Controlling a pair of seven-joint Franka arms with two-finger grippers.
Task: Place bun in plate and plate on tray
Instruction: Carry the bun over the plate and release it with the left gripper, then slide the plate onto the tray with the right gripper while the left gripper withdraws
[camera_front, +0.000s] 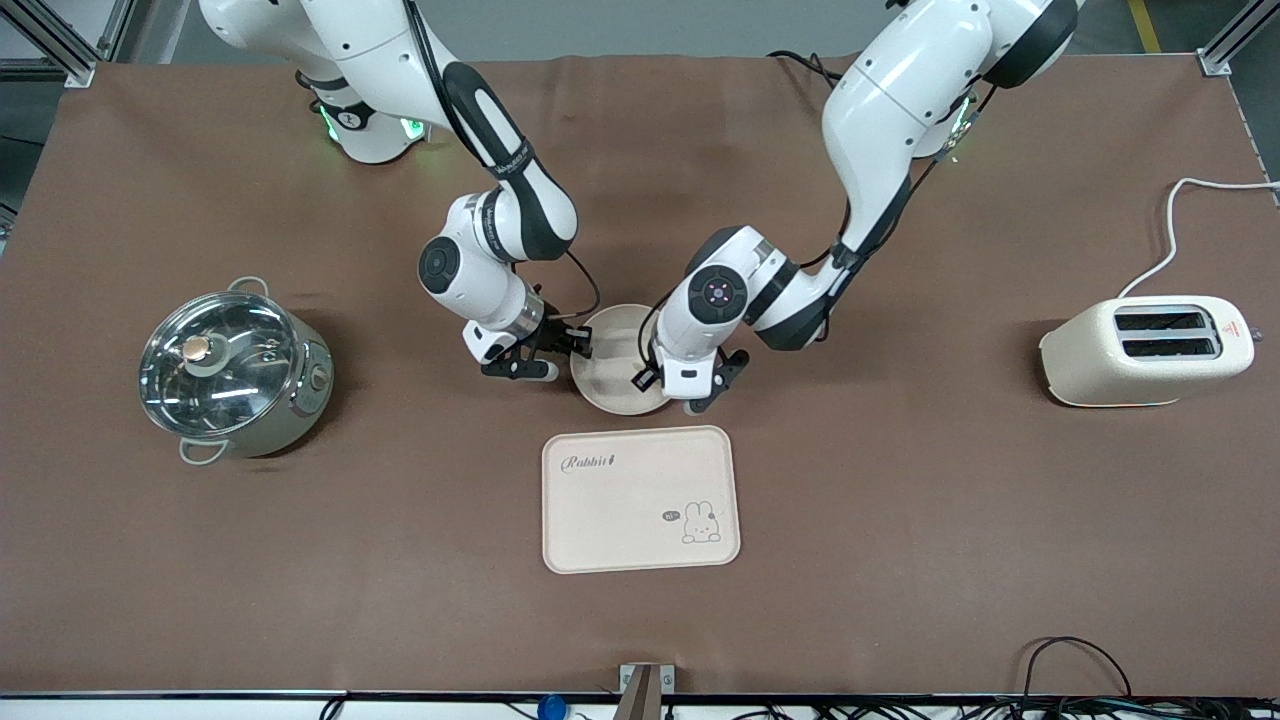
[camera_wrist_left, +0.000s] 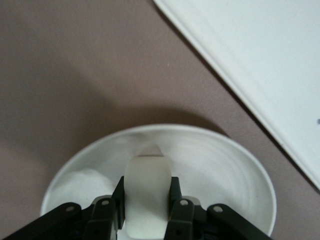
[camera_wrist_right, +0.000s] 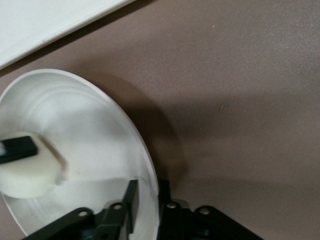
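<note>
The round cream plate (camera_front: 612, 345) lies on the brown table just farther from the front camera than the cream "Rabbit" tray (camera_front: 640, 500). My left gripper (camera_front: 668, 388) is over the plate, shut on the small cream-white bun (camera_wrist_left: 147, 187), which is held just above the plate's floor (camera_wrist_left: 225, 165). The bun is hidden under the hand in the front view. My right gripper (camera_front: 578, 345) is closing on the plate's rim (camera_wrist_right: 147, 165) at the side toward the right arm's end, one finger inside and one outside. The bun (camera_wrist_right: 27, 177) and the tray (camera_wrist_right: 40, 20) show in the right wrist view.
A steel pot with a glass lid (camera_front: 235, 375) stands toward the right arm's end. A cream toaster (camera_front: 1145, 350) with a white cord stands toward the left arm's end. The tray's corner (camera_wrist_left: 265, 65) lies close to the plate.
</note>
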